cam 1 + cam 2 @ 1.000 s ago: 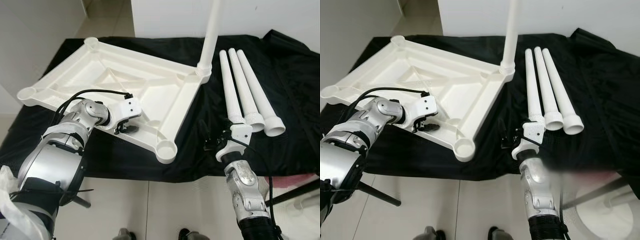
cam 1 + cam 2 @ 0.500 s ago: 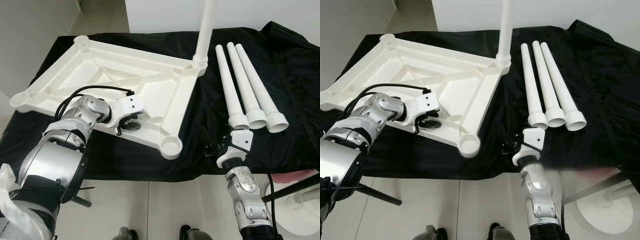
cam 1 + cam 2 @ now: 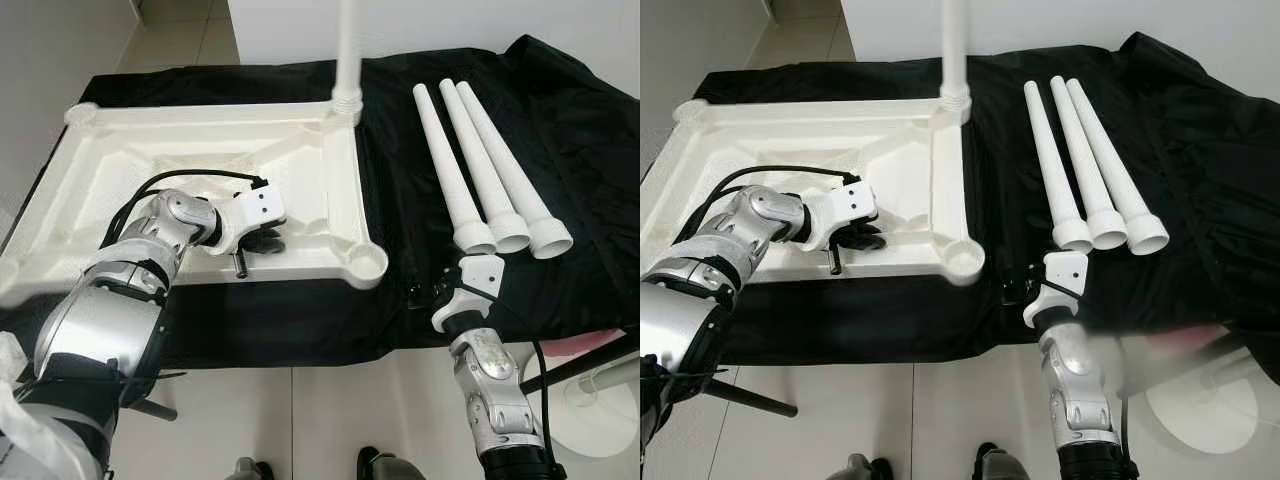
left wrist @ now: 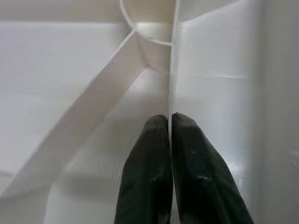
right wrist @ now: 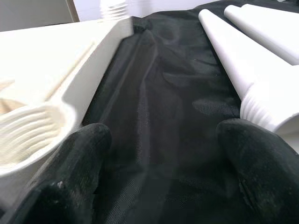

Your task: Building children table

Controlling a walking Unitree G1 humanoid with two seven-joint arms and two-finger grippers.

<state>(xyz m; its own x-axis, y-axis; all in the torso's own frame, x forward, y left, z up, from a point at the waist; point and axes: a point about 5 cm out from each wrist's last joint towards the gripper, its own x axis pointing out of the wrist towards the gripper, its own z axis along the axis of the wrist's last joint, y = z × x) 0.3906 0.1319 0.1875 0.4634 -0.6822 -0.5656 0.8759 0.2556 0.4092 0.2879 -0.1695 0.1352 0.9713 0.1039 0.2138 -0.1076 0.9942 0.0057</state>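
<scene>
A white plastic tabletop (image 3: 300, 160) lay upside down on the left half of a bench draped in black cloth (image 3: 580, 150), its ribbed underside facing up and its near edge running close along the bench's front edge. One white leg (image 3: 347, 50) stood upright, screwed into the socket at the tabletop's far right corner, while the near right corner socket (image 3: 367, 262) was open. The left gripper (image 3: 255, 243) rested on the underside near the tabletop's front edge, and in the left wrist view its two black fingers (image 4: 147, 177) were pressed together on a thin upright rib (image 4: 171, 93) of the tabletop, pinching it between them. Three loose white legs (image 3: 480, 175) lay side by side on the cloth toward the bench's right side, tapering toward the far edge with their threaded wide ends toward the front. The right gripper (image 3: 440, 295) hovered at the bench's front edge, between the open corner socket and the wide ends of the loose legs; in the right wrist view its fingers (image 5: 74, 158) were spread wide apart over bare cloth, holding nothing.
</scene>
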